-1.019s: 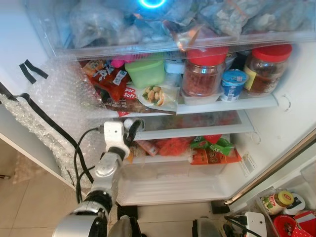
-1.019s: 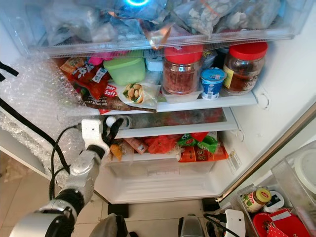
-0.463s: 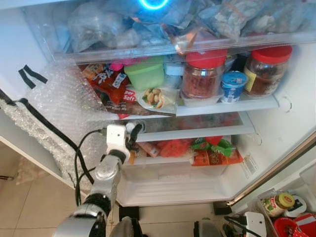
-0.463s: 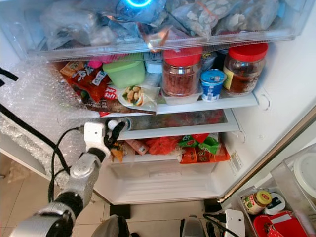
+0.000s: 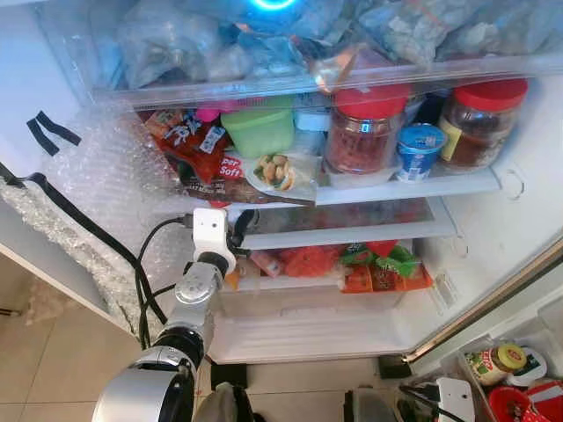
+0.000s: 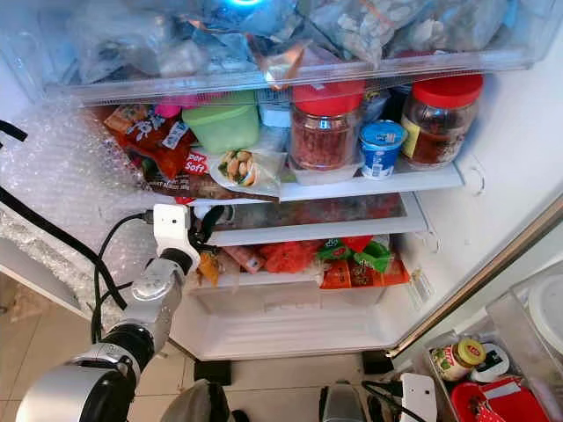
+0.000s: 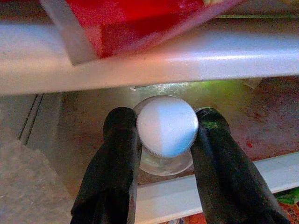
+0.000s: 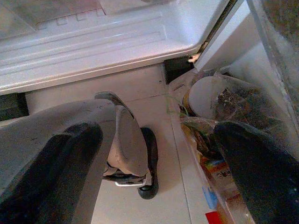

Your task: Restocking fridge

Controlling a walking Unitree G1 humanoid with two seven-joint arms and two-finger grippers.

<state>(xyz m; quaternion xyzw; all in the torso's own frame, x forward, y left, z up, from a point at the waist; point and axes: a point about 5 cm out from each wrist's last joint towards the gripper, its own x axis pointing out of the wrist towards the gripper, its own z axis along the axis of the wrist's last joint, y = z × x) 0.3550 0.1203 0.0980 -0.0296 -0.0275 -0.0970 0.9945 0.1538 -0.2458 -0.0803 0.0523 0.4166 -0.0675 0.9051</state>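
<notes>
My left gripper (image 5: 237, 225) reaches into the open fridge at the left end of the narrow glass shelf (image 5: 352, 234), just under the upper shelf (image 5: 396, 188). It is shut on a small glass jar with a white lid (image 7: 167, 126), with one black finger on each side of the lid. The jar sits at the shelf's front lip, under a red packet (image 7: 140, 23). My right gripper (image 8: 159, 135) hangs low over the tiled floor, fingers wide open and holding nothing.
The upper shelf carries two red-lidded jars (image 5: 365, 127), a blue cup (image 5: 420, 149), a green tub (image 5: 259, 130) and snack packets. Red and green packets (image 5: 369, 264) fill the drawer below. Bubble wrap (image 5: 106, 185) covers the left wall. A bin of groceries (image 5: 506, 378) stands at the lower right.
My left gripper has edged a little further in toward the narrow shelf with the jar. The right arm has not visibly moved.
</notes>
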